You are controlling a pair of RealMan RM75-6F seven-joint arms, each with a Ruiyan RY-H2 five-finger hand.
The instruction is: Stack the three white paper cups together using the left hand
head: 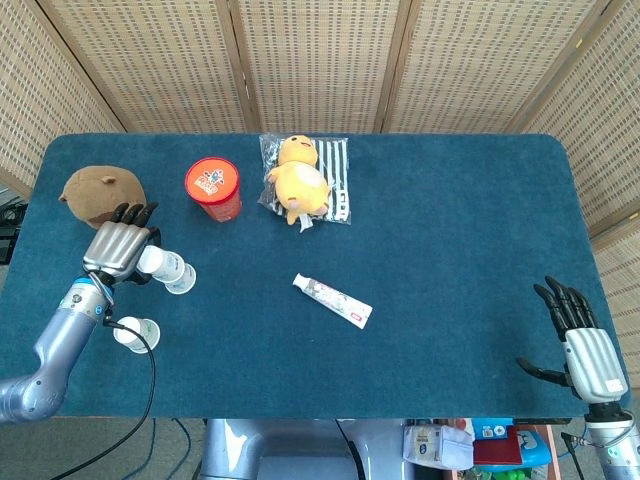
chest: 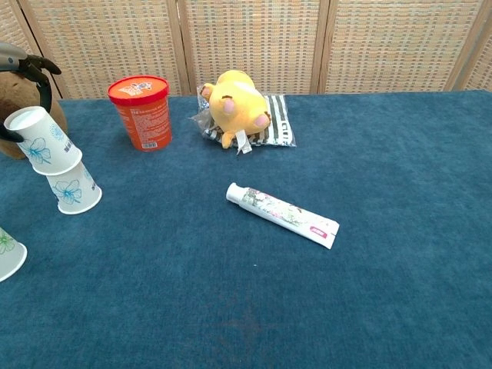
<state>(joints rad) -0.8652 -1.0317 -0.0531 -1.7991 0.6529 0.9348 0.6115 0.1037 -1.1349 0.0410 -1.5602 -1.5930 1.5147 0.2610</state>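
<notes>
Three white paper cups with flower prints sit at the table's left, all upside down. My left hand (head: 116, 249) grips one cup (head: 159, 263) (chest: 43, 141), tilted, with its rim over the top of a second cup (head: 180, 279) (chest: 74, 190) standing on the blue table (head: 450, 230). The third cup (head: 136, 334) (chest: 6, 252) stands alone, nearer the front edge. In the chest view the dark fingers and a grey part of the left hand show above and beside the held cup. My right hand (head: 585, 342) hangs open over the table's front right corner, holding nothing.
A red tub (head: 212, 188) and a brown plush (head: 100, 192) stand just behind the cups. A yellow plush on a striped pack (head: 300, 180) lies at the back centre, and a toothpaste tube (head: 332, 300) lies mid-table. A black cable (head: 140, 370) trails from my left arm.
</notes>
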